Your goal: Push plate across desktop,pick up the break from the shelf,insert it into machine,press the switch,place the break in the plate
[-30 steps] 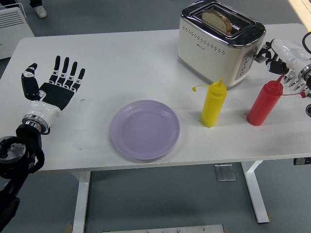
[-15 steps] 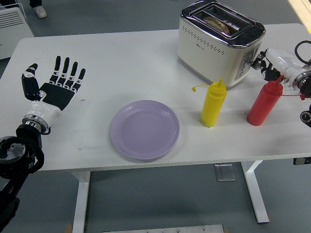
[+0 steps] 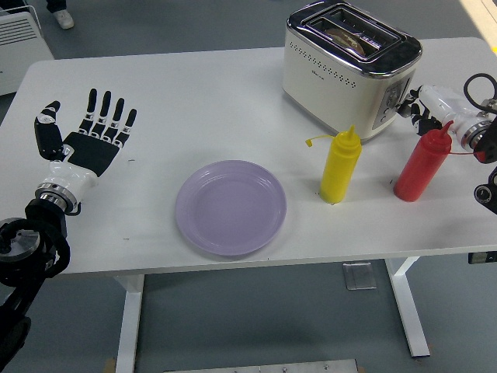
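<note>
- White table (image 3: 202,93): toaster (image 3: 349,66) at far right, bread (image 3: 345,35) sunk inside.
- Right hand (image 3: 429,107): at toaster's switch end; finger state unclear; pressing step.
- Left hand (image 3: 89,140): open flat, far left of toaster.
- Next: retrieve bread for plate (image 3: 231,207), near-left of toaster.

Bright, even overhead light fills a sharp picture; the white worktop (image 3: 194,101) shows faint shadows, and the toaster (image 3: 349,66) top carries mild glare.

bread (image 3: 347,36) sunk into toaster (image 3: 349,66), right hand (image 3: 425,109) closer
</note>
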{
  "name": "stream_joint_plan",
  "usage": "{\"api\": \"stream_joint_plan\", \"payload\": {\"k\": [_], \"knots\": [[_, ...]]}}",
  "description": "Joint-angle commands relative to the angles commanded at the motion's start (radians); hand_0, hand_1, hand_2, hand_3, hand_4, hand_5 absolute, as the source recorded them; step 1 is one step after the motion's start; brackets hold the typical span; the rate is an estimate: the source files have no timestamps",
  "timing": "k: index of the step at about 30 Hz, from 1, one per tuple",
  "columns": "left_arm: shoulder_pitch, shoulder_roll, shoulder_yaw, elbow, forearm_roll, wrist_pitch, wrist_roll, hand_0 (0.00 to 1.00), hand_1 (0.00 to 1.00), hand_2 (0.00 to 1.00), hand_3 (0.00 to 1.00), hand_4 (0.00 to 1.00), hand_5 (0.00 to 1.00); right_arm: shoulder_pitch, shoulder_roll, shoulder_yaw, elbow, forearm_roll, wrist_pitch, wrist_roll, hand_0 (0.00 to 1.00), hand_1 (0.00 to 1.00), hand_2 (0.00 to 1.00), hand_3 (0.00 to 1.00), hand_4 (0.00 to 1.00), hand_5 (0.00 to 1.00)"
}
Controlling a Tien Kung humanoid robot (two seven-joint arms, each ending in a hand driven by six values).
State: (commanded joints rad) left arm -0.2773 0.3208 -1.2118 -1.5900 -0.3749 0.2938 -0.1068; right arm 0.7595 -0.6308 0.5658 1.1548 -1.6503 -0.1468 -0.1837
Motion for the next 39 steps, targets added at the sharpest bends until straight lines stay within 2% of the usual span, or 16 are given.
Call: {"api": "stream_joint_plan", "payload": {"k": [9, 16, 23, 26, 27, 30, 32, 33, 38, 39], "knots": [[0.0, 0.001, -0.002, 0.0, 0.002, 0.001, -0.001, 0.818, 0.757, 0.73, 0.703, 0.612, 0.998, 0.001, -0.002, -0.001, 0.006, 0.013, -0.01, 0.008, 0.418, 0.419, 0.699, 0.574, 0.055, 0.002], [0.002, 0.001, -0.006, 0.0, 0.004, 0.003, -0.002, 0.818, 0.757, 0.73, 0.703, 0.611, 0.998, -0.013, -0.017, 0.06, 0.039, -0.005, -0.008, 0.007, 0.417, 0.42, 0.696, 0.572, 0.055, 0.002], [0.007, 0.001, -0.007, -0.003, 0.011, 0.008, 0.0, 0.818, 0.757, 0.73, 0.703, 0.612, 0.998, -0.032, -0.065, 0.2, 0.138, -0.042, 0.05, -0.028, 0.414, 0.426, 0.692, 0.57, 0.058, 0.002], [0.007, 0.001, -0.006, -0.006, 0.019, 0.01, -0.003, 0.818, 0.757, 0.73, 0.703, 0.612, 0.998, -0.035, -0.086, 0.259, 0.18, -0.054, 0.096, -0.061, 0.414, 0.426, 0.692, 0.57, 0.058, 0.002], [0.007, 0.001, -0.005, -0.007, 0.023, 0.01, -0.004, 0.818, 0.758, 0.73, 0.703, 0.611, 0.998, -0.036, -0.092, 0.276, 0.193, -0.055, 0.112, -0.073, 0.375, 0.449, 0.666, 0.569, 0.136, 0.002], [0.007, 0.002, -0.001, -0.012, 0.037, 0.013, -0.009, 0.818, 0.758, 0.73, 0.703, 0.611, 0.998, -0.03, -0.112, 0.319, 0.228, -0.048, 0.153, -0.111, 0.375, 0.449, 0.666, 0.569, 0.136, 0.002], [0.007, 0.003, 0.0, -0.014, 0.046, 0.014, -0.012, 0.818, 0.758, 0.73, 0.703, 0.611, 0.998, -0.021, -0.12, 0.331, 0.24, -0.038, 0.162, -0.127, 0.375, 0.449, 0.666, 0.569, 0.136, 0.002], [0.007, 0.004, 0.001, -0.017, 0.054, 0.015, -0.014, 0.818, 0.758, 0.73, 0.703, 0.612, 0.998, -0.012, -0.125, 0.335, 0.247, -0.027, 0.163, -0.137, 0.434, 0.495, 0.63, 0.596, 0.326, 0.002], [0.009, 0.009, 0.002, -0.026, 0.09, 0.022, -0.024, 0.818, 0.758, 0.73, 0.703, 0.612, 0.998, 0.068, -0.139, 0.318, 0.263, 0.058, 0.171, -0.195, 0.434, 0.495, 0.63, 0.596, 0.326, 0.002], [0.01, 0.01, 0.002, -0.027, 0.094, 0.023, -0.025, 0.818, 0.758, 0.73, 0.703, 0.613, 0.998, 0.087, -0.14, 0.309, 0.263, 0.071, 0.171, -0.204, 0.533, 0.578, 0.596, 0.659, 0.596, 0.017]]}}
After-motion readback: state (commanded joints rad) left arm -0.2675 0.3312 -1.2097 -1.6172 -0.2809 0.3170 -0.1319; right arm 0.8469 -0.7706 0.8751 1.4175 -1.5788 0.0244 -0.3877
